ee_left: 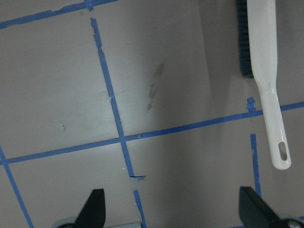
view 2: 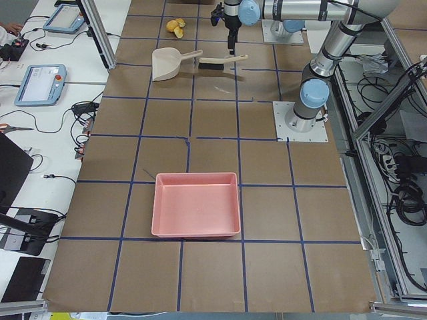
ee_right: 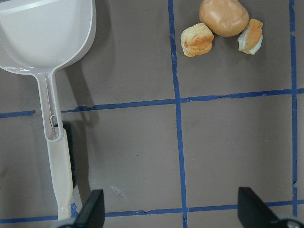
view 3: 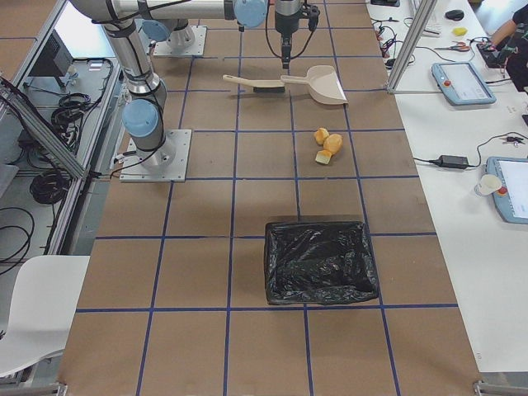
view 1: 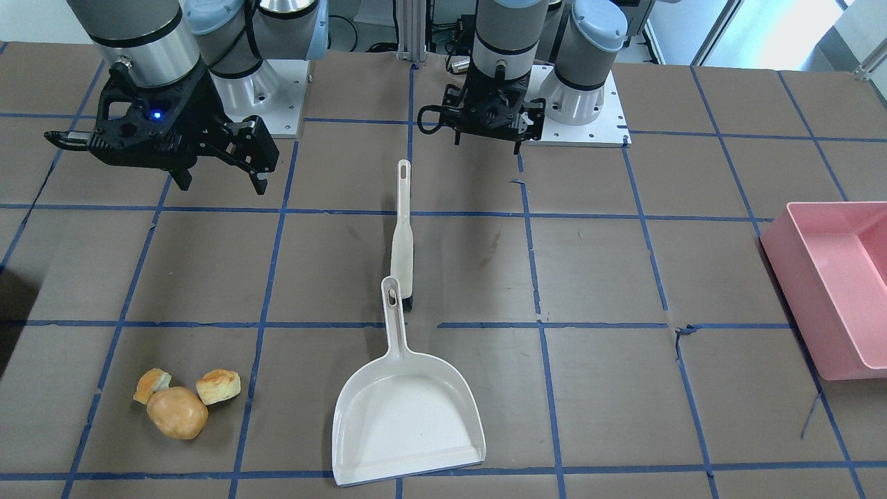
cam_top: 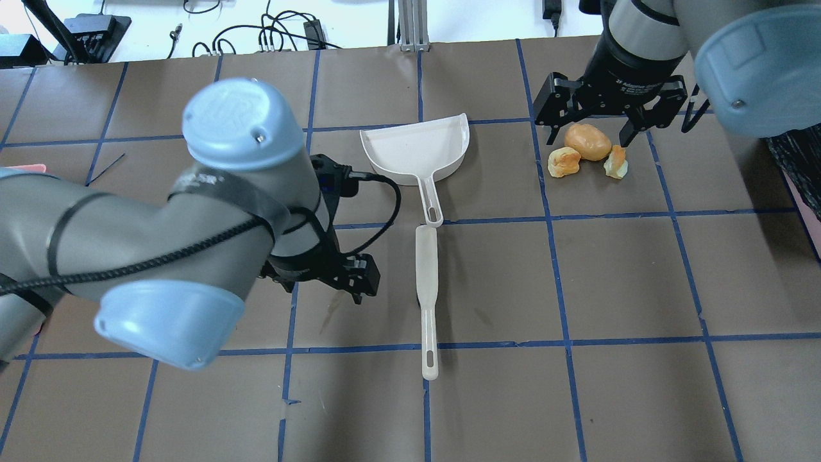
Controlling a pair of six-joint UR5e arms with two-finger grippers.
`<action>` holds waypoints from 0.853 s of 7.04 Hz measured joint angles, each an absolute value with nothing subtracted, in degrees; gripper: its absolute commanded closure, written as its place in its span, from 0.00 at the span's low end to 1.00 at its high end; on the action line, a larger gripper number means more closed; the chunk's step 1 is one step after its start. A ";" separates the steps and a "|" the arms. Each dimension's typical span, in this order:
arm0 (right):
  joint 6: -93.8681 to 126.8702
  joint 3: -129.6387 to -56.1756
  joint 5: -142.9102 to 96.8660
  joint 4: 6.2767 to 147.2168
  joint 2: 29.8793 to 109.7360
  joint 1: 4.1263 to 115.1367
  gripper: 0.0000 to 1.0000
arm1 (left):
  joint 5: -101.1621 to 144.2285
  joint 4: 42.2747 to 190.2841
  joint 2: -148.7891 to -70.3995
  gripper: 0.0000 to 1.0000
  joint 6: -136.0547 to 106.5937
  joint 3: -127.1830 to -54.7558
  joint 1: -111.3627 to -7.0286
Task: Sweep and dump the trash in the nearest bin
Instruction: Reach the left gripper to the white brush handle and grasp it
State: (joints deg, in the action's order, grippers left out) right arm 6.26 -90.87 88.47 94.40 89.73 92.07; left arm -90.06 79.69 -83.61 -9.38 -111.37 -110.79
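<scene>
Left arm: elbow bent over the table, wrist turned down. Left gripper [view 1: 487, 140] hangs above the table surface just to the robot's left of the brush handle, touching nothing. Jaws spread wide, nothing between them (both black fingertips show at the bottom corners of the left wrist view).

Right arm: wrist down and slightly tilted. Right gripper [view 1: 222, 179] is held high, almost over the trash. Jaws likewise wide apart and empty.

Trash: one tight cluster on the robot's right, in a far-row grid square, well apart from the dustpan.
- round lump [view 1: 177, 412]: smooth, golden-brown, potato-shaped
- two chunks [view 1: 152, 385] [view 1: 218, 386]: smaller, tan, toasted crust, pale crumb, blocky; each touches the lump

Dustpan [view 1: 409, 416]: cream plastic, smooth, flat scoop with raised back wall, mouth facing away from the robot, slim handle with a hang slot.

Brush [view 1: 402, 242]: matching cream plastic, long and narrow, dark bristles along one side. It lies in line with the dustpan, handle toward the robot. Its head meets the dustpan handle end; they overlap, the dustpan handle on top.

Table [view 1: 596, 263]: matte brown sheeting, blue tape grid.

Pink bin [view 2: 195, 233]: rectangular, shallow, at the robot's left end. Black-lined bin [view 3: 320, 262]: crinkled bag, right end.
</scene>
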 measured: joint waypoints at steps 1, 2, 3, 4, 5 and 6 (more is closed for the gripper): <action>6.28 -90.88 88.52 94.38 89.73 92.07 0.00 | -89.89 74.98 -83.99 0.02 -12.77 -114.37 -114.66; 6.26 -90.88 88.54 94.34 89.73 92.05 0.00 | -89.82 70.14 -84.67 0.02 -14.83 -117.03 -117.15; 6.25 -90.91 88.54 94.32 89.73 92.03 0.00 | -89.75 64.61 -85.73 0.02 -16.43 -119.44 -118.62; 6.25 -90.94 88.57 94.31 89.74 91.96 0.00 | -89.76 59.45 -86.87 0.02 -18.40 -121.24 -120.26; 6.24 -90.95 88.63 94.31 89.74 91.93 0.00 | -90.05 55.98 -88.24 0.02 -19.70 -122.04 -122.39; 6.24 -90.96 88.67 94.31 89.74 91.91 0.00 | -90.63 53.66 -89.80 0.02 -20.90 -122.31 -124.25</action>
State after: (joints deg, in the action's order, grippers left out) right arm 6.24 -90.96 88.67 94.31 89.74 91.91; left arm -90.63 53.66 -89.80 -20.90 -122.31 -124.25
